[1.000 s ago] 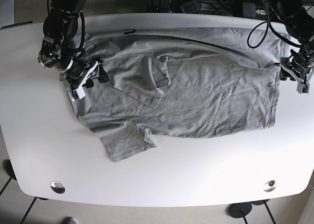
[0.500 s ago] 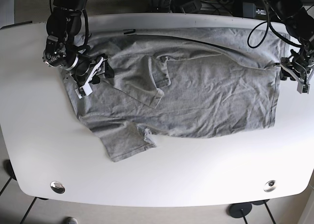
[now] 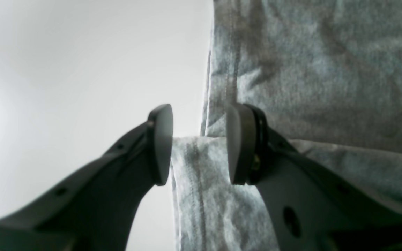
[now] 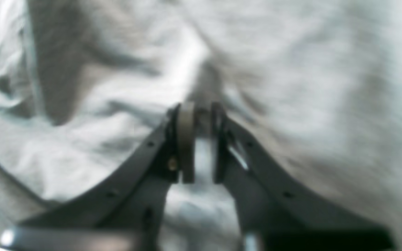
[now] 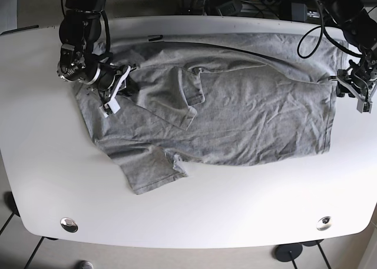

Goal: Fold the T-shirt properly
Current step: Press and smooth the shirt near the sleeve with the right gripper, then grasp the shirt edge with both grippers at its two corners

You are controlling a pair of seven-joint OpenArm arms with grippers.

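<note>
A grey T-shirt [image 5: 224, 104] lies spread and rumpled across the white table [image 5: 41, 181], one sleeve [image 5: 154, 172] trailing toward the near edge, as a two-armed robot works at folding it. At the far end of the garment the left gripper [image 3: 198, 144] sits at the hem [image 3: 201, 181], its jaws parted with a strip of the stitched edge lying between the pads but, as far as the wrist view shows, not pinched; the hold looks meant to anchor that side while the other arm does the moving. Over the shoulder area the right gripper [image 4: 198, 143] is nearly shut above the cloth, with nothing held in the narrow gap between its pads.

Compared with a second ago, the right arm has swung inward over the shirt, away from the table's bare margin, while the left arm has barely stirred and the cloth's outline looks unchanged.
</note>
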